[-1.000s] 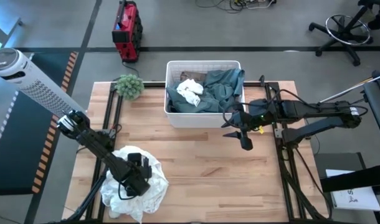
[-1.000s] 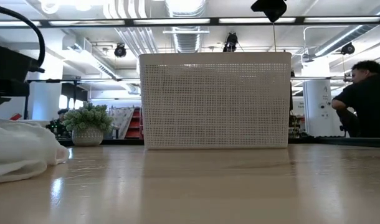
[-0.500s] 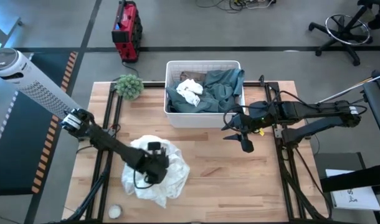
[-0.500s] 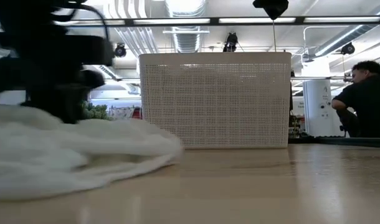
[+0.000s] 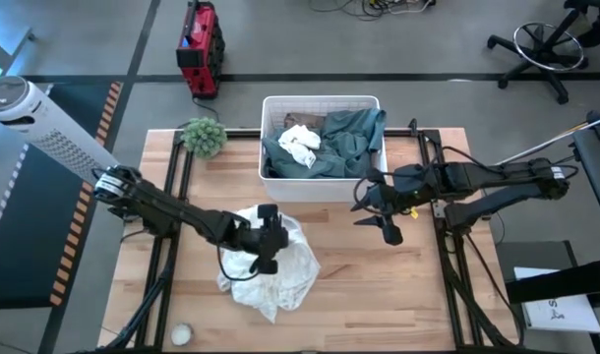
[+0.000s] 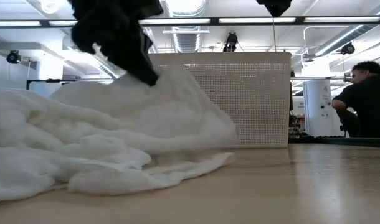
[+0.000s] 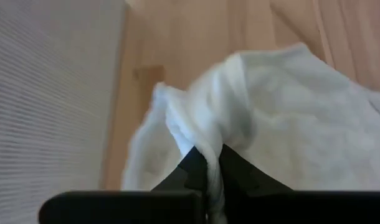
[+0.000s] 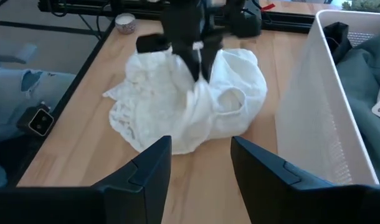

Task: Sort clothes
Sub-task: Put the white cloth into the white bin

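Jaws of left gripper [image 5: 270, 239] clamped on white garment [image 5: 280, 267], tips buried; right gripper [image 5: 379, 211] jaws apart.

A white garment [image 7: 283, 118] is seen bunched on the wooden table [image 7: 202, 37], a fold of it pinched between the two dark fingertips [image 7: 193, 165] of the left gripper [image 7: 209, 163], which are closed tight upon the cloth. The fabric is drawn up into a ridge at the pinch and spreads out beyond it. The perforated white wall of a bin [image 7: 50, 93] is seen alongside
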